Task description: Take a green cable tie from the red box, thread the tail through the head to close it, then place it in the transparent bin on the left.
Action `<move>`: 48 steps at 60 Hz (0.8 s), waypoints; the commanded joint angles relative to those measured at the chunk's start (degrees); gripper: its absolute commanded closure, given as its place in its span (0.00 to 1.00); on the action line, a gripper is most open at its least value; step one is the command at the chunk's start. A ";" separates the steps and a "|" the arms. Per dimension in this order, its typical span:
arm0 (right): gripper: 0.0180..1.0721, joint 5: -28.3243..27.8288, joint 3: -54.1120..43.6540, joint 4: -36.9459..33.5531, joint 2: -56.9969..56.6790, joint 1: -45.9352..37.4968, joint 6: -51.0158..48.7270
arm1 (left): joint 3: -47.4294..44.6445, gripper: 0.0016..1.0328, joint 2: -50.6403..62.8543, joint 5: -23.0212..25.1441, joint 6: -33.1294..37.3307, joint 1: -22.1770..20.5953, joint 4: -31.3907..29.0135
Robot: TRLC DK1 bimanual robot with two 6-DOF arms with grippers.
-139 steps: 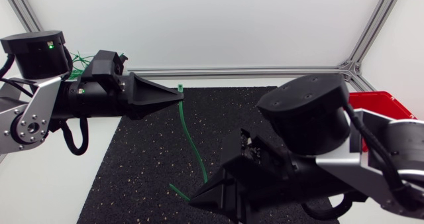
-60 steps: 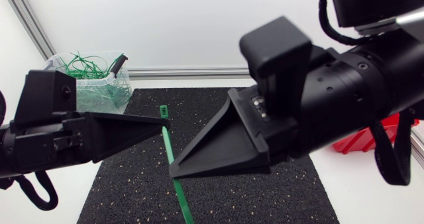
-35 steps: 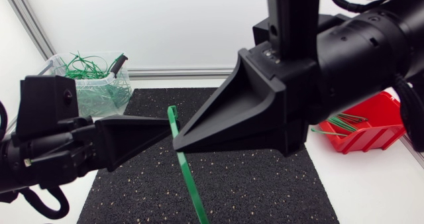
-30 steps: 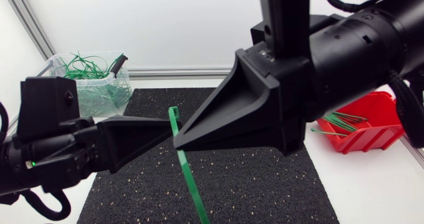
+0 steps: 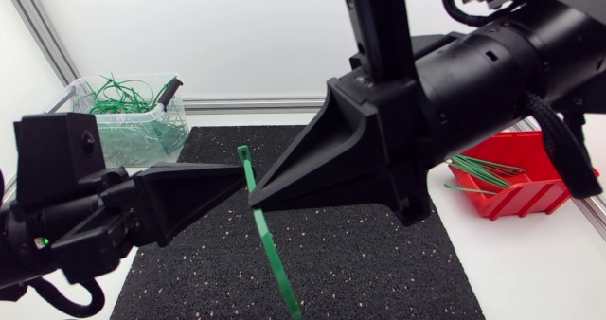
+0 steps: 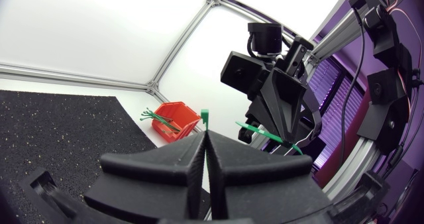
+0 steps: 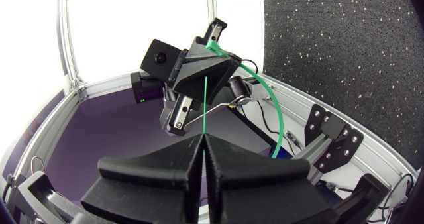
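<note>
The step in hand was judged to be the threading: the green plastic cable tie point(image 5: 270, 249) hung open, clear of the black speckled mat point(image 5: 379, 263) on the desk point(image 5: 530, 273). Its tail had not yet been passed through its head.

The left gripper point(image 5: 239, 172) had its wedge fingers pressed together on the strap just under the head. In the left wrist view the head stood proud of the fingertips. The right gripper point(image 5: 254, 203) pinched the strap near the tail end, its tips almost meeting the left gripper's. The rest of the strap bowed away in a curve and ran off the head view's lower edge.

Both arms were raised high over the mat, levelled towards each other from opposite sides.

The next move would call for the tail tip to be brought round and aligned squarely with the head's slot, a narrow target. The red plastic box point(image 5: 530, 195) of spare ties sat at the right. The transparent plastic bin point(image 5: 133, 135) sat at the far left.
</note>
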 commanded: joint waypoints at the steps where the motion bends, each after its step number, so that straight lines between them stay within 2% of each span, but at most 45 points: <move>1: 0.95 -0.59 0.90 -0.58 0.69 -0.42 1.80 | -1.28 0.97 -0.77 -0.76 1.10 -0.54 1.14; 35: 0.95 -1.11 0.99 -0.58 1.83 -1.21 1.98 | -2.25 0.97 -1.48 -5.24 3.83 -3.97 1.58; 48: 0.95 -1.20 0.72 0.57 1.74 -0.86 1.71 | -2.43 0.97 -2.09 -5.50 3.83 -4.41 1.67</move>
